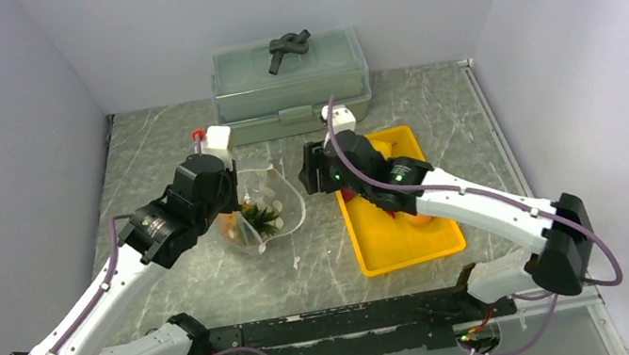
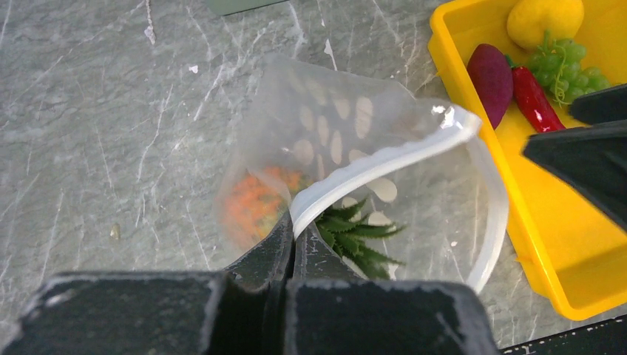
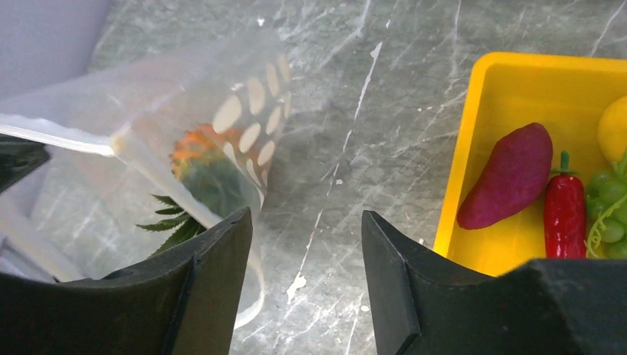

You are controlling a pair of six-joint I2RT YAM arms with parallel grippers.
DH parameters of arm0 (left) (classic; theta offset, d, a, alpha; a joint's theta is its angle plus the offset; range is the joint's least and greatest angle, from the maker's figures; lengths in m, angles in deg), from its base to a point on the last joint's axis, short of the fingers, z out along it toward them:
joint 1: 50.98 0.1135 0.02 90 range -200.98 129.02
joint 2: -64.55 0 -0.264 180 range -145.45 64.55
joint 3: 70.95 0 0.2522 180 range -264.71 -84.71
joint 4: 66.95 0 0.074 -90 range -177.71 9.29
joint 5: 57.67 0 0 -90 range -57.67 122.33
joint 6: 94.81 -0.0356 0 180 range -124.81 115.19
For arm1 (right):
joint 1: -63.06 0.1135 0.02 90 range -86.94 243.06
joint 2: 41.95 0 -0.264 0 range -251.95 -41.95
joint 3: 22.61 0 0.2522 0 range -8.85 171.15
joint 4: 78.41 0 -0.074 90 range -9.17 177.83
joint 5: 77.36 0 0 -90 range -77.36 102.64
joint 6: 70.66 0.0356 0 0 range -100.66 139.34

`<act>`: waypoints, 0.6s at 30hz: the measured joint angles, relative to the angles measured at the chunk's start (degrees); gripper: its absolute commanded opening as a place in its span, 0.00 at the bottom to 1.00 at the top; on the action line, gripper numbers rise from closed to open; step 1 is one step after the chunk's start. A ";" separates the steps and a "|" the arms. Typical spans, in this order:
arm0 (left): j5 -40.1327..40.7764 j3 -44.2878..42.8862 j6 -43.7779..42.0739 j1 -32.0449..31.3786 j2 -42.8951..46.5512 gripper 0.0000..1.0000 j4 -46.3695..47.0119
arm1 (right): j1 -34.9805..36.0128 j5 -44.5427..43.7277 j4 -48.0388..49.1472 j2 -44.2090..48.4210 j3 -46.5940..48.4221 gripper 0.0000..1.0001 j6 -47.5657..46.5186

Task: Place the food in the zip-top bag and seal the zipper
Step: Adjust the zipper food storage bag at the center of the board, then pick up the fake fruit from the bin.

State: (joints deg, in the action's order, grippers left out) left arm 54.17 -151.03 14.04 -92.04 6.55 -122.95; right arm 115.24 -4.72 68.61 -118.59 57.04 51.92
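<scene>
The clear zip-top bag [image 1: 269, 206] hangs open from my left gripper between the two arms. Inside it sits the orange pineapple [image 2: 255, 203] with its green crown [image 2: 358, 235]. My left gripper [image 2: 293, 231] is shut on the bag's mouth edge and pinches the whitish zipper [image 2: 384, 159], which holds the mouth up. My right gripper [image 3: 304, 222] hangs open over bare table, between the bag [image 3: 185, 96] and the tray, with nothing between its fingers. The purple eggplant [image 3: 510, 174], red chili [image 3: 564, 211], green grapes [image 2: 566, 63] and yellow lemon [image 2: 545, 18] lie in the tray.
The yellow tray [image 1: 399, 255] stands to the right of the bag, partly under my right arm. A grey-green lidded box [image 1: 291, 86] with a dark object [image 1: 288, 48] on its lid stands at the back wall. Walls close in both sides.
</scene>
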 measured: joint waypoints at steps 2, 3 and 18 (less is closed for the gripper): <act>0.00 0.11 -0.15 0.00 0.04 0.00 0.00 | -0.02 -0.09 -0.52 2.01 -0.09 0.62 -0.04; 0.00 0.24 -0.17 0.00 0.11 0.00 0.02 | -0.02 -0.17 -0.87 3.19 -0.09 0.63 -0.04; -0.48 2.25 -0.52 0.00 3.37 0.00 -0.02 | -0.02 -10.62 -14.29 12.66 -0.07 0.75 -2.60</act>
State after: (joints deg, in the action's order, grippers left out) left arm 53.69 -148.78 13.52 -92.04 9.92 -122.97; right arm 115.22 -15.35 54.32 -105.94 56.97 49.32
